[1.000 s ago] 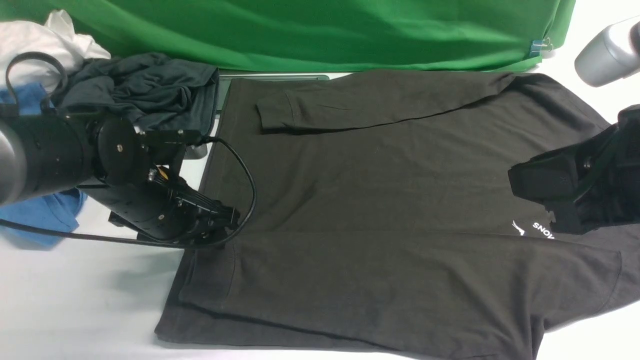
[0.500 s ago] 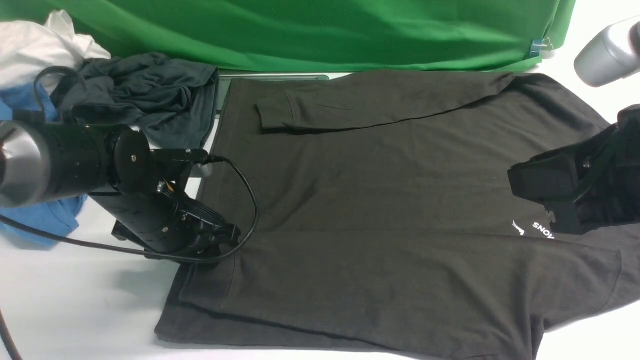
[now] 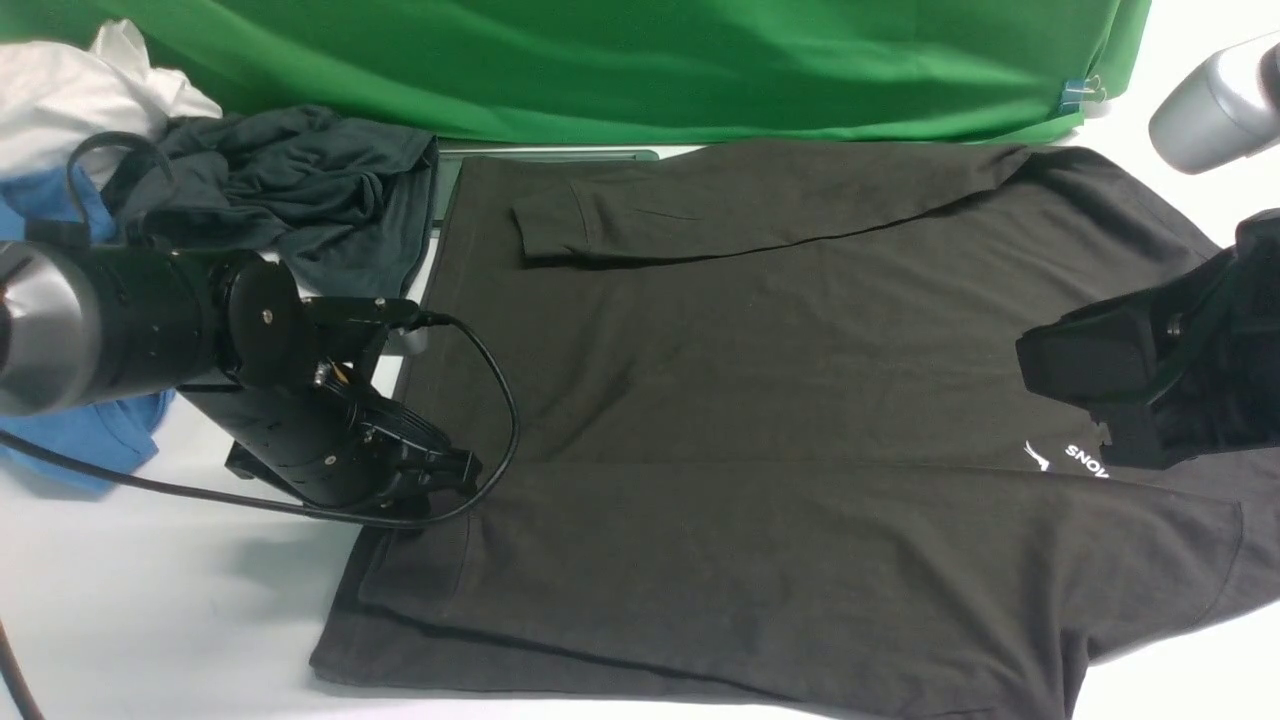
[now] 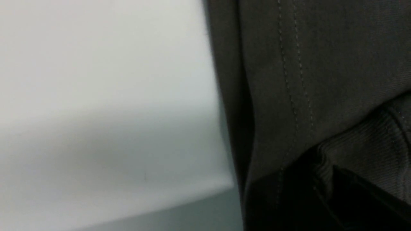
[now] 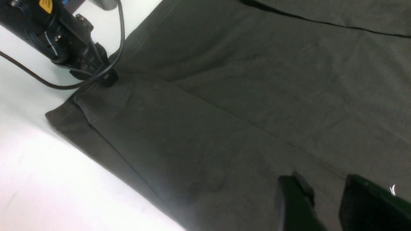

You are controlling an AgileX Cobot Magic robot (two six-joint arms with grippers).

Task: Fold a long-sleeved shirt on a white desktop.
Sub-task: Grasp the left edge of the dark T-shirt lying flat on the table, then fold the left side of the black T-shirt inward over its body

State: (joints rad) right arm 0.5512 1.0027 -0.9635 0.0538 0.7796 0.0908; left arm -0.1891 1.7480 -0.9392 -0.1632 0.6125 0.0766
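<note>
In the front view the long-sleeved shirt lies flat on the white desktop. Its long axis runs side to side, hem toward our left arm and collar toward our right, and both sleeves are folded across the body. The left gripper sits at the hem end, touching the upper edge of the near sleeve's cuff. The right gripper hangs over the chest just beside the white logo. In the left wrist view the stitched hem borders bare desktop, and the ribbed cuff bunches against a dark shape we cannot make out. That hand is closing on the cuff. In the right wrist view the right gripper shows its jaws apart with nothing between them, above the shirt's chest. We judge that the coming fold turns on the cuff corner. It lies directly under the left arm and well apart from the right, at the shirt's opposite end.
</note>
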